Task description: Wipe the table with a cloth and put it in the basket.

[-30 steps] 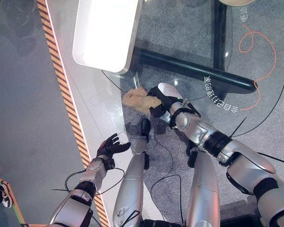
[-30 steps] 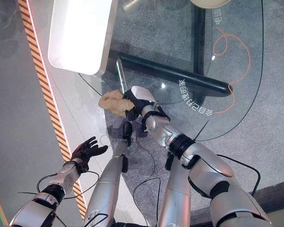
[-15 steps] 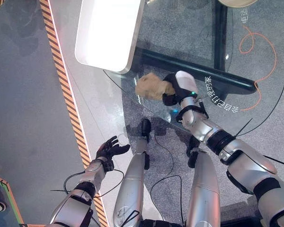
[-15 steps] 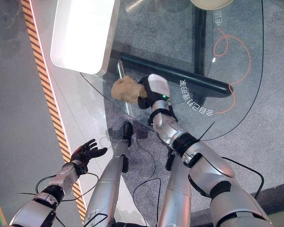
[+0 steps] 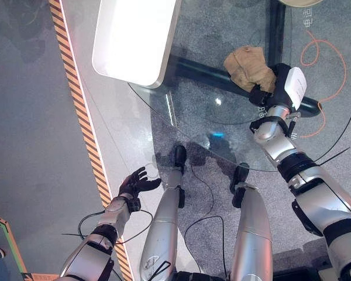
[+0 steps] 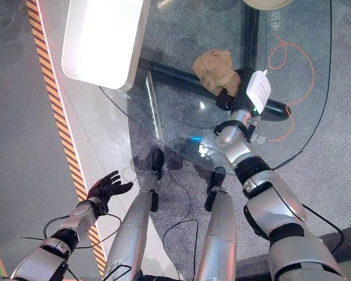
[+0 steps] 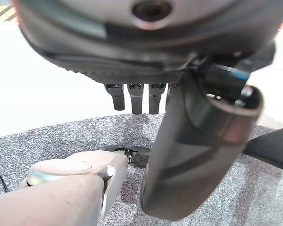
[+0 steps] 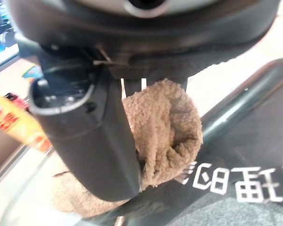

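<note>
The right robot hand (image 5: 268, 93) grips the tan cloth (image 5: 248, 67) on the glass table (image 5: 193, 111), near an orange printed line; the left robot hand (image 5: 137, 182) hangs open.

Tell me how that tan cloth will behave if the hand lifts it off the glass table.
The tan cloth is bunched in soft folds in the right hand, so it would likely droop. It looks light. Its fluffy pile should grip the fingers, not slip.

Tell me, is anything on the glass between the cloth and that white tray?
No: in the left eye view only bare glass table separates the cloth from the white tray.
</note>
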You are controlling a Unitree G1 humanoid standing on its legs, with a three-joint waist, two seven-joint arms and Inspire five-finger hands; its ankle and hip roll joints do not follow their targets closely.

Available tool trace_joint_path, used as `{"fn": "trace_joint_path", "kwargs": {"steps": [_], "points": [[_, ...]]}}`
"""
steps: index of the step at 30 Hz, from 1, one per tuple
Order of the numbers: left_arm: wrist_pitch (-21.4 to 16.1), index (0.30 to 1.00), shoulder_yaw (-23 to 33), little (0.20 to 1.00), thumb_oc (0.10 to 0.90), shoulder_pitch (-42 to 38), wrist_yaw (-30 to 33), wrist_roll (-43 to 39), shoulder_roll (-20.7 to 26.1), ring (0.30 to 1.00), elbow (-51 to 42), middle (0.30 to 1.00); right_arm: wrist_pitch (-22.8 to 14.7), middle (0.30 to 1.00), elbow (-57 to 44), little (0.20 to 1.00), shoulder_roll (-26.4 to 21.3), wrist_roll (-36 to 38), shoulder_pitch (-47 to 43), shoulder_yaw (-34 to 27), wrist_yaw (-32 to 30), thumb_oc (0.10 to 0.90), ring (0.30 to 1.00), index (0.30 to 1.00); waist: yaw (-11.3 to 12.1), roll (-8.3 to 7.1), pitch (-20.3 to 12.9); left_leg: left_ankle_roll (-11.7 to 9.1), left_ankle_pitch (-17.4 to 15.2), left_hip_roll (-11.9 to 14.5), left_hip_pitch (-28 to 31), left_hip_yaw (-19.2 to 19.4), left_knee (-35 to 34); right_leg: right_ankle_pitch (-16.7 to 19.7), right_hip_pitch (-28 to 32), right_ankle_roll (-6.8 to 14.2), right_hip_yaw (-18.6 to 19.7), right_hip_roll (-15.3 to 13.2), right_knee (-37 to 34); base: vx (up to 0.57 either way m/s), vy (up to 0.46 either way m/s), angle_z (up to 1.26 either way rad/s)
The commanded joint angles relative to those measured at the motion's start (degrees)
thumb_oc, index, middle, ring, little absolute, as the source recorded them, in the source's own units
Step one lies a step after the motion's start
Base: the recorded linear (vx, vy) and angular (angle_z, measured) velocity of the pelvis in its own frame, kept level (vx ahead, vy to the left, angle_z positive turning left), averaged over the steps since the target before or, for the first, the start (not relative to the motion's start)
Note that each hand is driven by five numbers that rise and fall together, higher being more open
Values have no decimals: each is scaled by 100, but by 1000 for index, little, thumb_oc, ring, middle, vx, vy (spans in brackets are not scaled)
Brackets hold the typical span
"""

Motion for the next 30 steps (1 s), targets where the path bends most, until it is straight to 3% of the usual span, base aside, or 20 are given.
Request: {"fn": "trace_joint_path", "kwargs": {"steps": [1,10,15,30], "points": [[-93,900,-60,900,800,153,4,-259,358,900,155,900,-380,300,251,200,-628,253,-616,-347,-817,100,300,300,-82,41,-97,311,-1173,-216,-28,199,1048,554,302,157,-40,178,-1090,65,-13,1],[-78,900,-75,900,800,98,29,-343,454,900,117,900,-594,300,1441,200,-1038,664,-505,-1113,-1027,100,300,300,-111,-2,-97,384,-1080,-181,-245,186,1085,722,147,130,-75,191,-1156,-18,-6,0],[12,900,22,900,800,21,-37,-331,584,900,185,900,-804,300,2056,200,-1250,1341,-171,-1627,-961,100,300,300,-153,-66,-97,409,-1133,-151,-314,146,1164,741,92,145,-57,223,-1123,5,-13,0],[123,900,176,900,800,-144,-168,-321,845,900,373,900,-1039,300,2108,200,-1399,1921,35,-1920,-1072,100,300,300,-233,-235,-97,360,-1142,-104,-346,97,1128,811,88,205,-4,306,-1230,-1,-6,-1]]}}
